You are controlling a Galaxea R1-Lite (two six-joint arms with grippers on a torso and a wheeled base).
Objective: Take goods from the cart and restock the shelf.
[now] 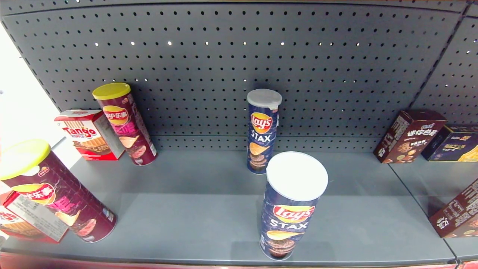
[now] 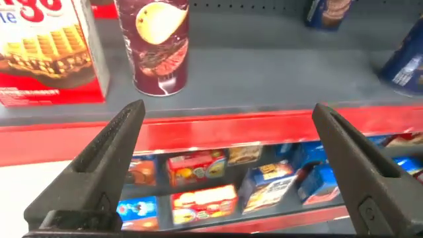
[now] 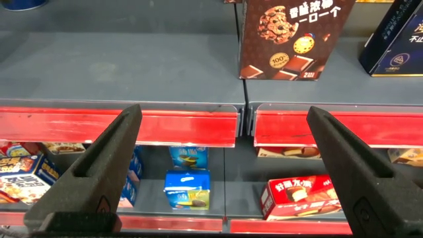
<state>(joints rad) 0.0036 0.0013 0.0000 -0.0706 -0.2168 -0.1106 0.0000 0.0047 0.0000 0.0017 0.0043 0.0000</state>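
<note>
While both arms sit low before the shelf's front edge with nothing held, the left gripper has its dark, matte, wedge-shaped fingers spread wide and empty. The right gripper is spread just as wide and is equally empty. Straight ahead of the left one runs the glossy red price strip. Just beyond it on the shelf stand a maroon can and, beside it, a red cardboard wafer box. Ahead of the right one a brown cookie box stands near the seam between two shelf boards. The shelf is smooth grey painted metal backed by a perforated panel. Two blue cans, slick tubes with pale plastic lids, stand upright at mid-shelf, one behind the other, their long axis vertical. The widest bare stretch lies between them and the maroon can, so I judge the left arm the nearer for filling it once goods come from the cart, with any new can set upright.
</note>
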